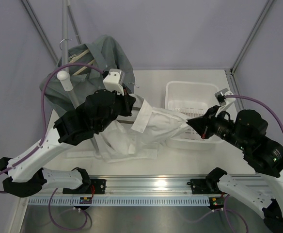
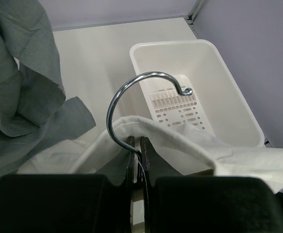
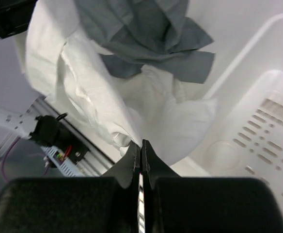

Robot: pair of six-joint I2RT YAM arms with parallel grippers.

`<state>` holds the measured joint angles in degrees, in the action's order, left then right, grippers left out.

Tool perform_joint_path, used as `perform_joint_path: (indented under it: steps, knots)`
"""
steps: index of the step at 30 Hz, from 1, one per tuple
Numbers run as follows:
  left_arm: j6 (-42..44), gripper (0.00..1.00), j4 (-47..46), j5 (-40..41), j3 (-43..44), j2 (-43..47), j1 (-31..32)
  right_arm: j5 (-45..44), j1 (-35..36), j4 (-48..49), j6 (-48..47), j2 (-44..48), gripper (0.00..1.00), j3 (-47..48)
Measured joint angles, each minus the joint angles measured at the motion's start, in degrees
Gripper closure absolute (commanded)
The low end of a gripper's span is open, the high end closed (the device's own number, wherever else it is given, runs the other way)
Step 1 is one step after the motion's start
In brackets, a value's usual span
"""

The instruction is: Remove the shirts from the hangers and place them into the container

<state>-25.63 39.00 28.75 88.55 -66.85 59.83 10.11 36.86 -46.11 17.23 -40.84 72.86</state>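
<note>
Fabric of the thin white collared shirt (image 1: 151, 127) is pinched in the closed right jaws beside the white slotted plastic basket (image 1: 190, 84); the curved metal hanger hook (image 2: 153, 74) is clamped in the left jaws.

A robotics lab cell: plain lilac walls (image 1: 180, 29), metal frame posts (image 1: 246, 41), slotted mounting rail (image 1: 151, 187).
</note>
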Motion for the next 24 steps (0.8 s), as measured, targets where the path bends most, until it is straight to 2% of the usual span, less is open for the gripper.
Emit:
perform_joint_path:
  steps: [5, 9, 17, 20, 24]
  knots:
    - [0.09, 1.00, 0.11, 1.25, -0.09, 0.74, 0.33, -11.06, 0.02, -3.76, 0.33, 0.20, 1.00, 3.52]
    - [0.07, 1.00, -0.33, 0.92, -0.09, 0.74, 0.50, -15.58, 0.31, -5.07, 0.85, 0.52, 1.00, 3.76]
    - [-0.63, 1.00, -2.99, -0.37, -0.09, 1.01, 0.90, -31.67, 0.74, -8.31, 5.77, 1.64, 1.00, 5.35]
    - [-1.05, 1.00, -4.70, -0.48, -0.09, 1.79, 1.31, -35.69, 1.14, -9.14, 8.70, 4.70, 1.00, 4.17]
    - [-1.05, 1.00, -9.01, -0.42, -2.36, 4.48, 1.95, -36.89, 1.33, -7.43, 11.02, 14.64, 1.00, -0.09]
